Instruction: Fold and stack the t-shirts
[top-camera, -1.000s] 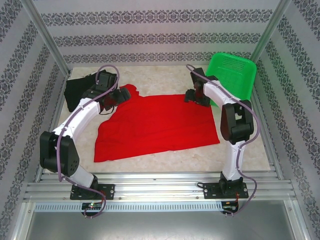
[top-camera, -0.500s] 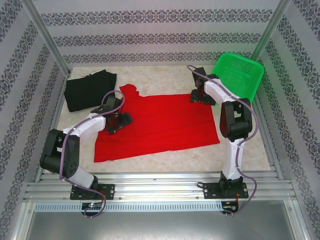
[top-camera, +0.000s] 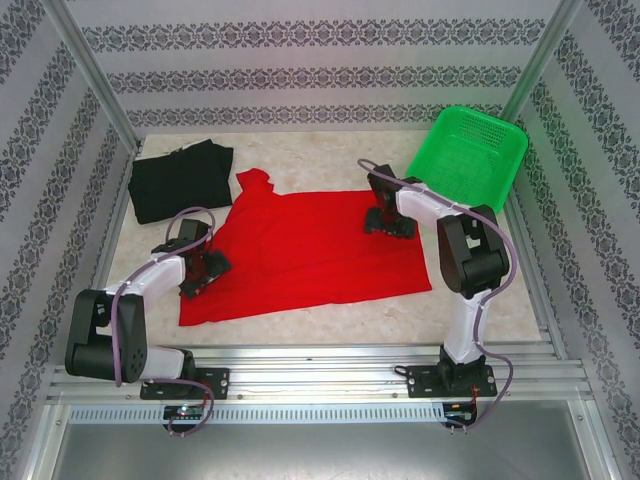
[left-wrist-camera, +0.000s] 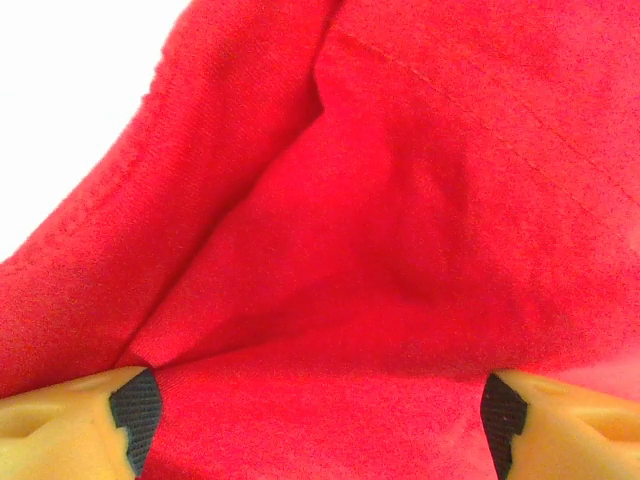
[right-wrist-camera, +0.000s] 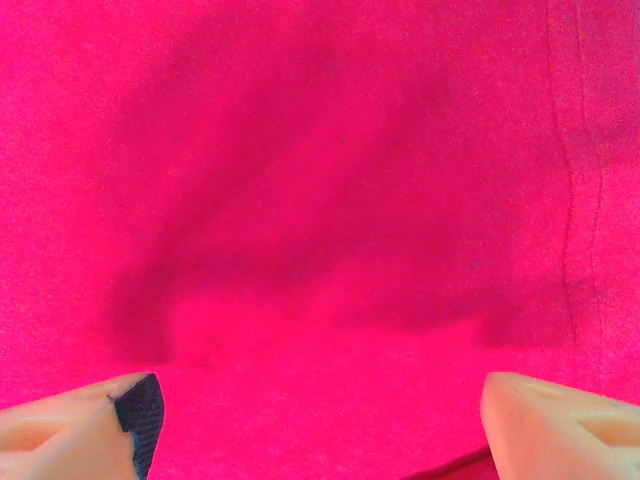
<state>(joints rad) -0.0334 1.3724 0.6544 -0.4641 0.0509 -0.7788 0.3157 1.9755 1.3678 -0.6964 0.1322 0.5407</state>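
the red t-shirt (top-camera: 310, 245) lies spread across the middle of the tabletop (top-camera: 320, 160), plain side up, one sleeve pointing to the far left. the folded black t-shirt (top-camera: 180, 180) sits in the far left corner, just beside that sleeve. the left gripper (top-camera: 200, 272) is low over the shirt's near left edge, its fingers (left-wrist-camera: 135, 405) wide apart with creased red cloth between them. the right gripper (top-camera: 388, 222) is over the far right part of the shirt, its fingers (right-wrist-camera: 140, 410) equally apart above flat cloth. a green mesh basket (top-camera: 470, 150) leans in the far right corner.

Marble table (top-camera: 320, 150), red shirt (top-camera: 310, 250), black shirt (top-camera: 180, 180), basket (top-camera: 470, 155)
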